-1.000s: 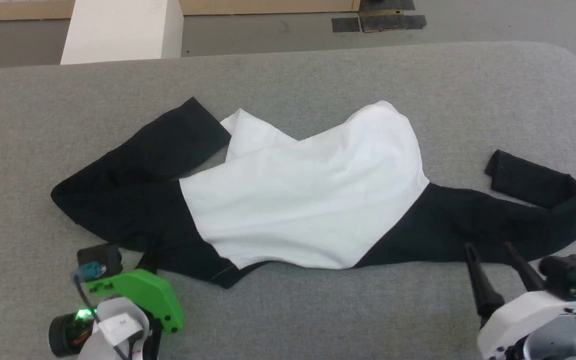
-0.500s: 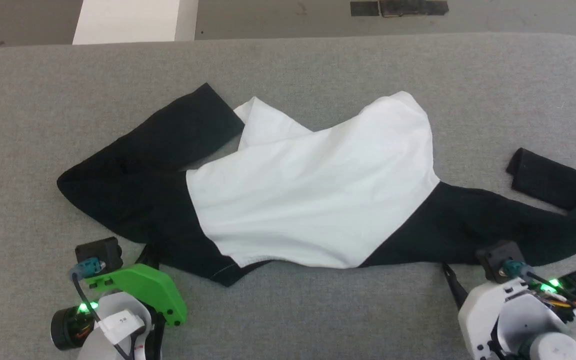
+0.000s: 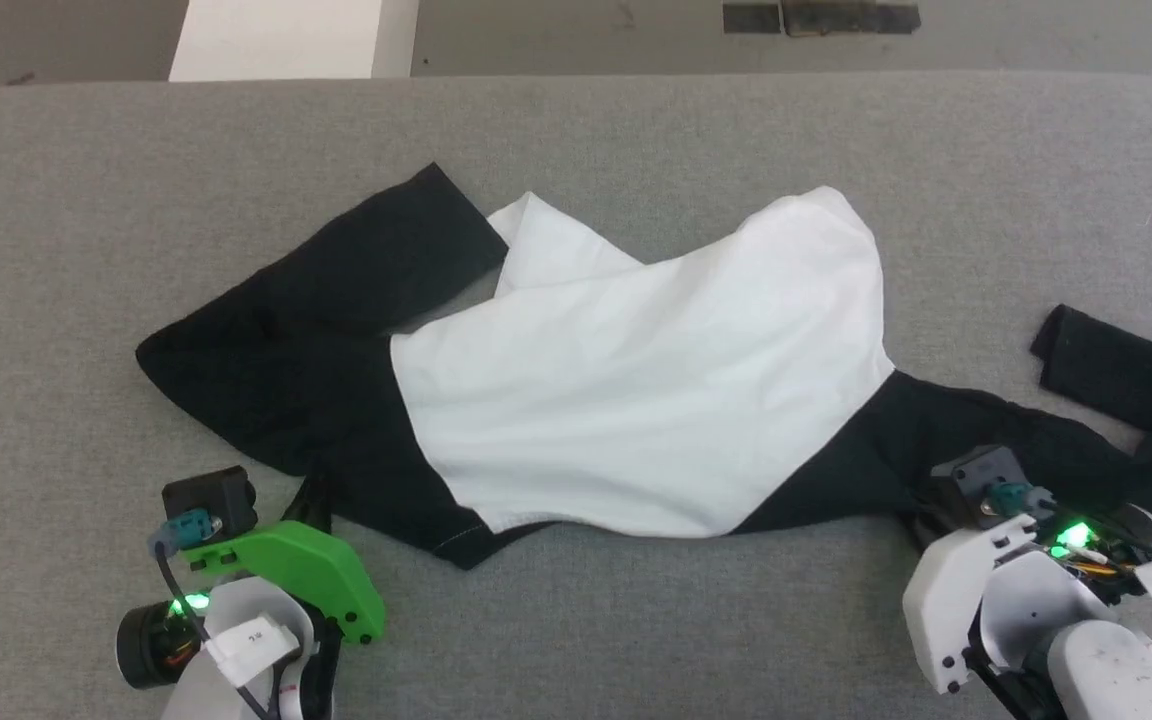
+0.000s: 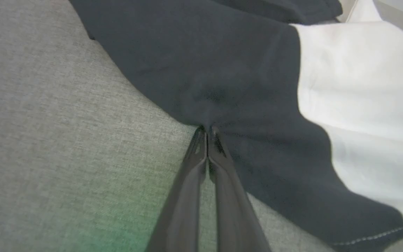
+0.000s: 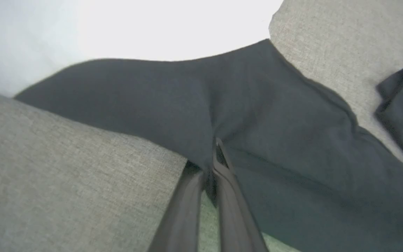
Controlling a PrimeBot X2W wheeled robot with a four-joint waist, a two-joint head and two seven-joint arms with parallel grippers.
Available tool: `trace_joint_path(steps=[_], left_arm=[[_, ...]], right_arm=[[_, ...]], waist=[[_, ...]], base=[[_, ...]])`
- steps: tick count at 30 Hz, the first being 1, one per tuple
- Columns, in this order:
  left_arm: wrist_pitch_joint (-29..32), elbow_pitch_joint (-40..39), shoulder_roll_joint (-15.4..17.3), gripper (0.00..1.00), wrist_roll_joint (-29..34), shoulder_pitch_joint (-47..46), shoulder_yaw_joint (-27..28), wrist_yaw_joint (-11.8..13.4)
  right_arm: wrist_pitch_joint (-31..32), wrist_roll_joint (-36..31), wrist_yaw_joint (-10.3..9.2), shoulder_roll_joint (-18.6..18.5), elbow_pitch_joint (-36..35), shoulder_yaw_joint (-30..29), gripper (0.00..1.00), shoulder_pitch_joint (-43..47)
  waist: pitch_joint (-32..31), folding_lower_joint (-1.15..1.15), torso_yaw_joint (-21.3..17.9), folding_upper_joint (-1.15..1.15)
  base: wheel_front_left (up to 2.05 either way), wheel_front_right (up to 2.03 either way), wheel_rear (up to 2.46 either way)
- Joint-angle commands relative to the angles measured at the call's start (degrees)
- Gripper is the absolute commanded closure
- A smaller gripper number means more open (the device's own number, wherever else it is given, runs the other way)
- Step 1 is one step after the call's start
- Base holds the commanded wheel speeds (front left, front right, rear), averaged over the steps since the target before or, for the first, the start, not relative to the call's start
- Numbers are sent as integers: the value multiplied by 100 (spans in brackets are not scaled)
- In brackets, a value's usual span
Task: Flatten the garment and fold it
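The garment (image 3: 636, 400), judged soft and limp, is spread crumpled on the counter (image 3: 636, 140). Its black near edge, a fitting hold, is pinched by the fingers of the left gripper (image 4: 206, 131) and the right gripper (image 5: 212, 157).

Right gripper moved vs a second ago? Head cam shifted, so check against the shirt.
Yes. The right gripper went forward, onto the shirt's black near edge, and shut on it.
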Motion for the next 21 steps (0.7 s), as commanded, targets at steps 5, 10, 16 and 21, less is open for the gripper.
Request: trace_joint_path(steps=[5, 10, 16, 21], left_arm=[[-313, -329, 61, 100, -125, 94, 72, -165], [-300, -1164, 259, 100, -256, -42, 155, -380], [380, -2242, 678, 100, -211, -830, 100, -520], [917, -2359, 1108, 100, 21, -2026, 123, -583]], right_arm=[[-158, 279, -8, 110, -699, -396, 100, 409], [5, 301, -8, -24, -1839, -747, 100, 500], [760, 388, -8, -786, -2838, -623, 100, -265], [1215, 798, -8, -1429, -2707, -376, 100, -1752]], waist=[[-422, 0, 23, 61], [-662, 0, -4, 61], [-640, 0, -56, 61], [-203, 0, -120, 61]], base=[[0, 0, 0], [0, 0, 0], [0, 0, 0], [0, 0, 0]])
